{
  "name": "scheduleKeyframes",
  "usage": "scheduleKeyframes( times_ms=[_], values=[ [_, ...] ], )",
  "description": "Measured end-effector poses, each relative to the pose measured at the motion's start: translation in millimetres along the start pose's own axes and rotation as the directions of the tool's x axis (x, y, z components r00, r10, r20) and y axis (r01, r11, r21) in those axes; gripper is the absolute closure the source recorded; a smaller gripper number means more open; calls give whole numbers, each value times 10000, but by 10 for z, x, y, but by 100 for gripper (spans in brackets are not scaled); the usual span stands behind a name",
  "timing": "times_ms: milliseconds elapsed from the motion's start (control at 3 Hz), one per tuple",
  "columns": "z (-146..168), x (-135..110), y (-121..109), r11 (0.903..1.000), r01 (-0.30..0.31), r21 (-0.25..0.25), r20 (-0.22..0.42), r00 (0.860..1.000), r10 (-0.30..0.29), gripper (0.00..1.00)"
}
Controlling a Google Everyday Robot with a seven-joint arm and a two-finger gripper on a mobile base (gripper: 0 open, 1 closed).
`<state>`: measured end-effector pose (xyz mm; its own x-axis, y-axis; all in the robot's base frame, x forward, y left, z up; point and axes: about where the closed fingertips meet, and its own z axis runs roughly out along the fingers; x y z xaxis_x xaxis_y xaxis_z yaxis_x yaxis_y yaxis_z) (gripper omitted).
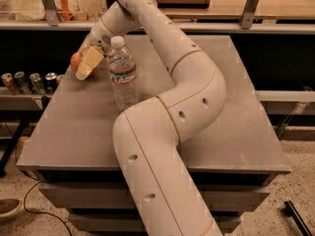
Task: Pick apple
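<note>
A red-orange apple [75, 61] sits at the far left of a grey table [236, 132], close to its left edge. Only its left side shows, because the gripper [87, 64] lies right against it, its pale yellowish end slanting down across the fruit. I cannot tell whether the gripper is closed on the apple or merely resting against it.

Just right of them stands a clear plastic bottle [123, 77] with a white cap, upright and taller than the apple. Its label [123, 74] has blue and red print, but none of the words can be read.

The white arm [187, 87] curves from the near edge of the table over to the gripper. Below the table's left side, a row of drink cans [29, 81] stands on a low ledge, their writing illegible.
</note>
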<state>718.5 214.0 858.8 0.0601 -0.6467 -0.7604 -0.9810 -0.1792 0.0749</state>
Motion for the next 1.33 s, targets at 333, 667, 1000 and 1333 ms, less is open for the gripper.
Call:
scheduleKeyframes(
  times_ms=[333, 667, 1000, 1333],
  values=[
    [37, -3, -17, 10000, -10, 3, 17, 10000, 10, 32],
    [75, -6, -34, 10000, -21, 3, 32, 10000, 21, 55],
    [115, -9, -49, 10000, -31, -2, 46, 10000, 31, 79],
    [125, -36, -54, 10000, -36, -6, 57, 10000, 36, 100]
  ],
)
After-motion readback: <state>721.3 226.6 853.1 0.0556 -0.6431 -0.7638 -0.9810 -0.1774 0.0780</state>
